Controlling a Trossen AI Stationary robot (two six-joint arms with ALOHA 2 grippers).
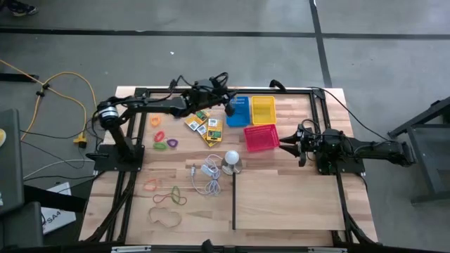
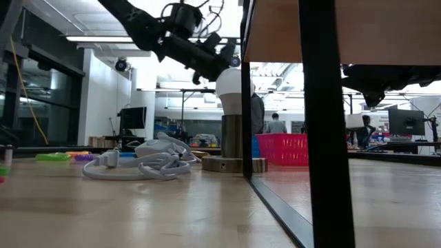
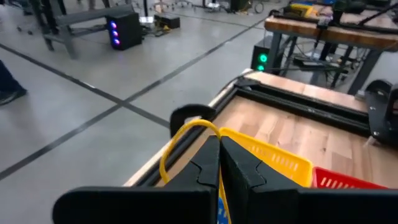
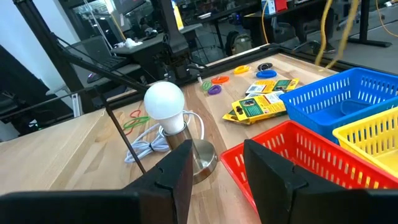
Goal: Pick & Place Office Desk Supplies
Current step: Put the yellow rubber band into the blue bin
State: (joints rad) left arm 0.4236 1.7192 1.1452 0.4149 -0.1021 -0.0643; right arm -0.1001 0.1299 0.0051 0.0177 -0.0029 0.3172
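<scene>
Pinched between the left hand's [image 3: 219, 163] closed fingers: a thin yellow rubber band [image 3: 180, 138], looping out ahead of the tips. That hand hangs above the far edge of the wooden worktop [image 1: 281, 197], over the blue plastic mesh basket [image 1: 238, 111]; yellow mesh basket [image 1: 263, 109] just beside it, red mesh basket [image 1: 260, 138] nearer the right arm.

Step looks like the drop. Judgement: centre the band over one basket's opening before letting go, since a band this light could snag on a rim or cling to a finger.

Still on the worktop: yellow-and-green rectangular packets [image 1: 204, 126], small coloured rings [image 1: 164, 140], more rubber bands [image 1: 166, 197] near the front.

Right hand [image 1: 290, 144] parked by the red basket, fingers apart, holding nothing.

Obstacles: white round bulb on silvery base [image 1: 231, 161] and coiled white cord [image 1: 207, 176] sit mid-worktop, between the bands and the baskets.
</scene>
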